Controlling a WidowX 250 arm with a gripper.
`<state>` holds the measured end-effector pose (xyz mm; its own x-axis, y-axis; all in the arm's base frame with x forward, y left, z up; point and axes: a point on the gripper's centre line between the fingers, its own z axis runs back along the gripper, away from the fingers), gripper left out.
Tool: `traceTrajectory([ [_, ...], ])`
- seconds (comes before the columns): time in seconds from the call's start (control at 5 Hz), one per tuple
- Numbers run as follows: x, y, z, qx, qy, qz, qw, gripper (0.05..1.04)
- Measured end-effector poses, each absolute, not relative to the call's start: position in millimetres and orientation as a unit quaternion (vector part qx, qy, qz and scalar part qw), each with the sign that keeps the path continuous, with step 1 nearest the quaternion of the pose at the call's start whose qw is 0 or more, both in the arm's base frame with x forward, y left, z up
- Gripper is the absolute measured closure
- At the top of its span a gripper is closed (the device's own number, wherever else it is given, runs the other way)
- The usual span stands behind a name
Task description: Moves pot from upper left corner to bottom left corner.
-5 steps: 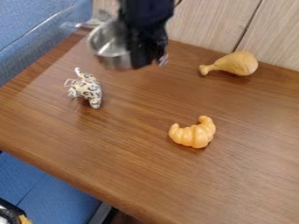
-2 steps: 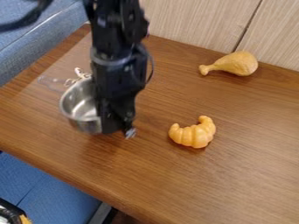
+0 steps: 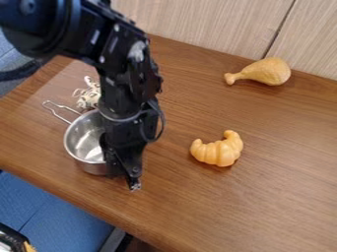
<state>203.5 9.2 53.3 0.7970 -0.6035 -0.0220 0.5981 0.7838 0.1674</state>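
- Pot (image 3: 85,142) at the left of the bench (image 3: 217,211), close to the near edge (image 3: 59,192), opening upward, handle (image 3: 60,112) toward the upper left.
- End effector (image 3: 127,179) narrow at the pot's right side, apparently pinching the rim; hard to tell whether full weight rests on the bench.
- Likely at the setting-down step, most of the transfer done by the look of it; next, probably, confirming support, letting go, then lifting straight up.
- Main risk: release with the base slightly high or tilted, causing a drop, a rock or a short slide.
- Another: too much push toward the near edge, leaving the base overhanging and ready to tip off.
- Possible snag on the rim during withdrawal, from uneven parting or a sideways pull, dragging or spinning the pot.
- With any such spin, handle liable to nudge the spotted toy (image 3: 85,96) just beside.
- Croissant (image 3: 219,150) and drumstick (image 3: 263,72) well apart, to the right; little danger there.
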Motion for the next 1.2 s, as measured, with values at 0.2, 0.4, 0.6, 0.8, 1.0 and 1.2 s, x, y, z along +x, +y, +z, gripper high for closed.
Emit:
traceTrajectory([
  [0.2, 205, 9, 48, 0.086, -0.011, -0.318, 0.944, 0.976],
  [0.4, 206, 9, 48, 0.088, -0.011, -0.311, 0.946, 0.794],
  [0.6, 207, 8, 49, 0.084, -0.012, -0.313, 0.946, 0.503],
  [0.8, 208, 4, 59, 0.080, -0.022, -0.319, 0.944, 0.202],
  [1.0, 211, -1, 80, 0.085, -0.042, -0.322, 0.942, 0.064],
  [1.2, 218, 0, 105, 0.074, -0.071, -0.309, 0.945, 0.074],
])
